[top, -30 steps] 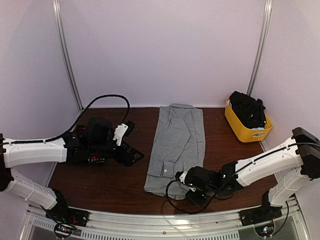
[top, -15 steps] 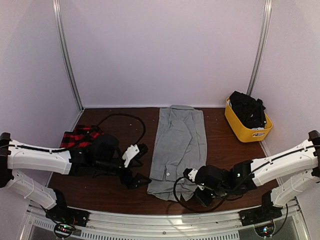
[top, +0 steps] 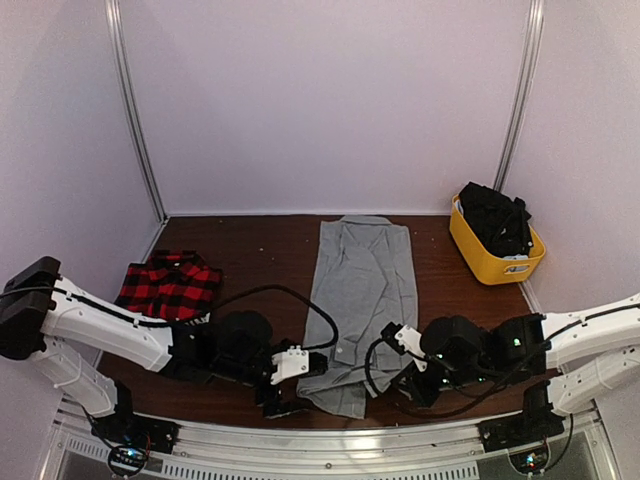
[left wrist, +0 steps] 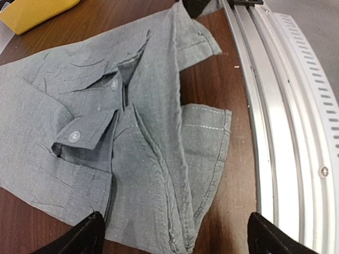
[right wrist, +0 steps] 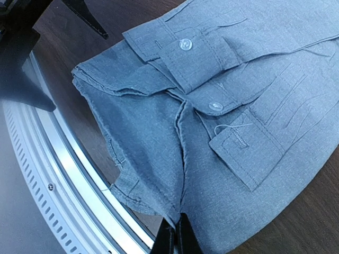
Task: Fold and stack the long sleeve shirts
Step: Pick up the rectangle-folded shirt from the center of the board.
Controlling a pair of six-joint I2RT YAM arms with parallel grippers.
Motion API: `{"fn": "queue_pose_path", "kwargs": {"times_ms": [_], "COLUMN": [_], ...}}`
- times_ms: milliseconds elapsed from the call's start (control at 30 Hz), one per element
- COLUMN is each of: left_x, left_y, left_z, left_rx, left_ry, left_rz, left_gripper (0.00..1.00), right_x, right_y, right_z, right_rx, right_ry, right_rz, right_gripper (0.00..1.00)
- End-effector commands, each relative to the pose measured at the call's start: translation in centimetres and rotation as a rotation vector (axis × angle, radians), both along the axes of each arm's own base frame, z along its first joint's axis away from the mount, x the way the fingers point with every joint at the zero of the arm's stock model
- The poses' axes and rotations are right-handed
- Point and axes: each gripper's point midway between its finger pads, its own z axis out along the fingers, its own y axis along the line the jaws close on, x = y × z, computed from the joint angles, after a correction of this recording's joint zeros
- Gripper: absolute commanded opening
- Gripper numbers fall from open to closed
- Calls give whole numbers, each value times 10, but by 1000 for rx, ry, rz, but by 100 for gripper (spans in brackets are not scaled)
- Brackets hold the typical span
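My right hand [right wrist: 170,237] is pinched together on the near hem of the grey shirt [right wrist: 254,79], toward its right side. My left hand [left wrist: 175,237] stands wide apart over the hem's left corner, a finger on either side of the folded cloth, gripping nothing. The grey shirt runs lengthwise, near to far, down the middle of the brown counter [top: 250,250]. The red-and-black plaid shirt [top: 170,285] lies folded at the left, well apart from it. A yellow bin [top: 495,262] holding dark clothes [top: 495,220] sits at the far right.

Matt grey cloth shirt [left wrist: 148,106]; smooth dark wood table [left wrist: 212,79].
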Motion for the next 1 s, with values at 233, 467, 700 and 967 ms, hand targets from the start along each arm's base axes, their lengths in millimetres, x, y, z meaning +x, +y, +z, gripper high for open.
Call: {"fn": "queue_pose_path", "kwargs": {"times_ms": [233, 467, 700, 967], "left_x": [21, 31, 16, -31], "left_y": [4, -2, -12, -7], "left_z": [-31, -37, -32, -16], "left_rx": [100, 105, 78, 94], "left_ry": [-190, -225, -162, 51], "left_rz": [21, 51, -22, -74], "left_gripper": [78, 52, 1, 0], "right_x": [-10, -9, -13, -38], "right_y": [-4, -6, -6, -5], "right_z": [-14, -17, -20, -30], "right_rx": [-20, -25, -15, -1], "right_ry": [53, 57, 83, 191], "right_rz": [9, 1, -1, 28], "right_gripper": [0, 0, 0, 0]}}
